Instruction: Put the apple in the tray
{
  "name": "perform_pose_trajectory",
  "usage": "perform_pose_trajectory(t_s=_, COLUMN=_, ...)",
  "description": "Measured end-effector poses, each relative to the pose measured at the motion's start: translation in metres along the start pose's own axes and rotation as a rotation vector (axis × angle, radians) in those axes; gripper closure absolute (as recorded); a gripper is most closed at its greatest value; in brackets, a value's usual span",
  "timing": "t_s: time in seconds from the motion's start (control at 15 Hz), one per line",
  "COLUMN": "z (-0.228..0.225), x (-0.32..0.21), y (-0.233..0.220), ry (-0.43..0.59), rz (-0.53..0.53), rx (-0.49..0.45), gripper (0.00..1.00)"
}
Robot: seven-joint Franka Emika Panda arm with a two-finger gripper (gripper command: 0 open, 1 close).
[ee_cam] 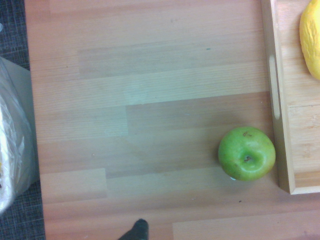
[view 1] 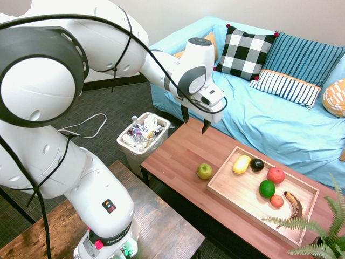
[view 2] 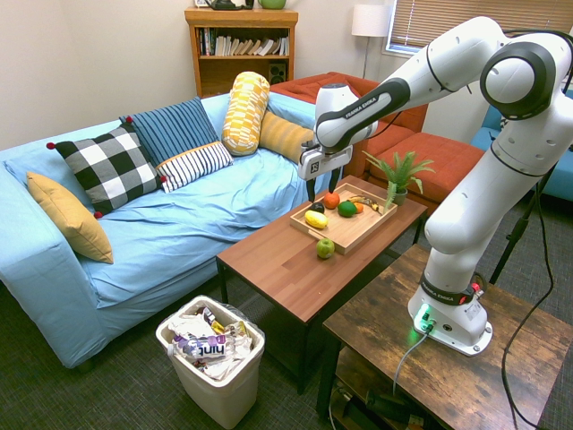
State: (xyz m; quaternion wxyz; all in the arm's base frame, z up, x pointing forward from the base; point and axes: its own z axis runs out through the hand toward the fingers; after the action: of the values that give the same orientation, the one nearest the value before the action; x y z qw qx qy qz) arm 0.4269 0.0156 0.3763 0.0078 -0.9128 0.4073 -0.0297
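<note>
You're looking straight down on the reddish-brown counter [ee_cam: 150,100]. The apple [ee_cam: 246,153] sits on bare wood, dimple up, just beside the tray [ee_cam: 275,100] rim, outside it. A yellow fruit [ee_cam: 311,42] lies inside the tray. Clear plastic bin liner [ee_cam: 12,145] shows past the counter edge.

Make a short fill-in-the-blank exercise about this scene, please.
1. The apple lies on the table, just ____ the tray.
2. The gripper hangs above the table with its fingers ____.
3. The bin stands on the ____ beside the table.

Missing words: outside; open; floor
</note>
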Motion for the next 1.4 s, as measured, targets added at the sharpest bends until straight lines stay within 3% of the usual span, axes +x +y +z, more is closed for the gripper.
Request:
perform_pose_trajectory(t_s=0.33, z=0.019, x=0.003, y=-0.004, ry=0.015, rz=0.037, rx=-0.026, gripper=0.0)
perform_pose_trajectory(t_s=0.8, z=0.123, x=0.023, y=0.008, ry=0.036, rz=0.182, rx=-0.109, gripper=0.0)
perform_pose_trajectory(t_s=1.4, z=0.203, x=0.042, y=0.026, ry=0.02, rz=0.28, rx=-0.147, gripper=0.0)
